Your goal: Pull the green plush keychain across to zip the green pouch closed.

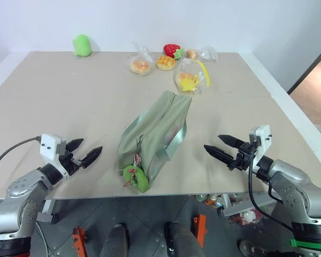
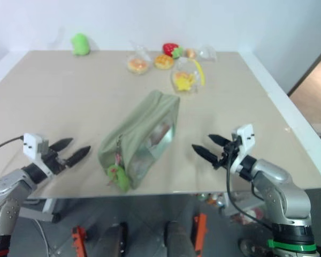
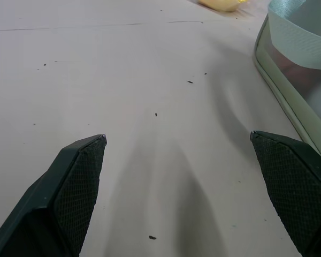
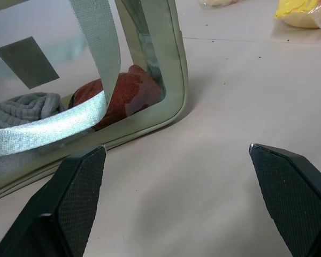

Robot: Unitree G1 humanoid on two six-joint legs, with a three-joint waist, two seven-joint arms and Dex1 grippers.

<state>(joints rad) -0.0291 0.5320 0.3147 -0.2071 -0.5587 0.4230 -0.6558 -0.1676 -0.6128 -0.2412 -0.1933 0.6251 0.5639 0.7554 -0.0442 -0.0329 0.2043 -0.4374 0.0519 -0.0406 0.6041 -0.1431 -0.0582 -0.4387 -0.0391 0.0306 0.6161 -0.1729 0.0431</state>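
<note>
Both grippers wide open and empty, flanking the green pouch (image 1: pixel 152 140) on the counter (image 1: pixel 53 107).

The pouch's long axis runs from the near counter edge away toward the bagged toy food (image 1: pixel 188 80). The green plush keychain (image 1: pixel 136 176) hangs at its near end, between the left gripper (image 1: pixel 84 152) and right gripper (image 1: pixel 220 149). The left gripper looks slightly nearer it, and the zip would need pulling away along that axis.
</note>
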